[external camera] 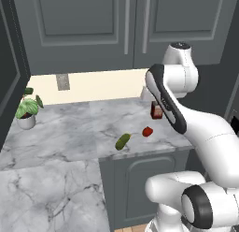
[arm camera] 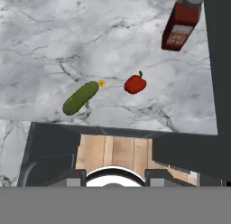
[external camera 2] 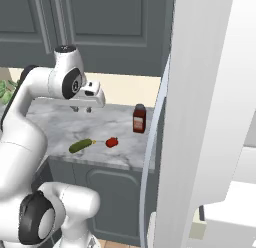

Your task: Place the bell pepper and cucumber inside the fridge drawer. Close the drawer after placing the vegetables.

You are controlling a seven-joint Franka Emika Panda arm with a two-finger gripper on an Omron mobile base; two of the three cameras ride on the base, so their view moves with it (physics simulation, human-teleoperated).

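A: We log the step as approach, before any pick. The small glossy red bell pepper [arm camera: 135, 83] and the oblong green cucumber [arm camera: 80, 98] both lie on the grey-veined marble counter [external camera: 70, 133], near its front edge. Neither is held.

B: Taking the tall dark-red labelled bottle [external camera 2: 139, 118] as landmark, the pepper sits in front of it, the cucumber further out on the same side.

A: The two-finger gripper [external camera 2: 82, 109] hangs above the counter, well apart from both vegetables. The fingertips are clear in our hand view, so we can tell that they are spread apart.

B: We judge the next move calls for descent over the pepper. We have not picked out the fridge drawer.
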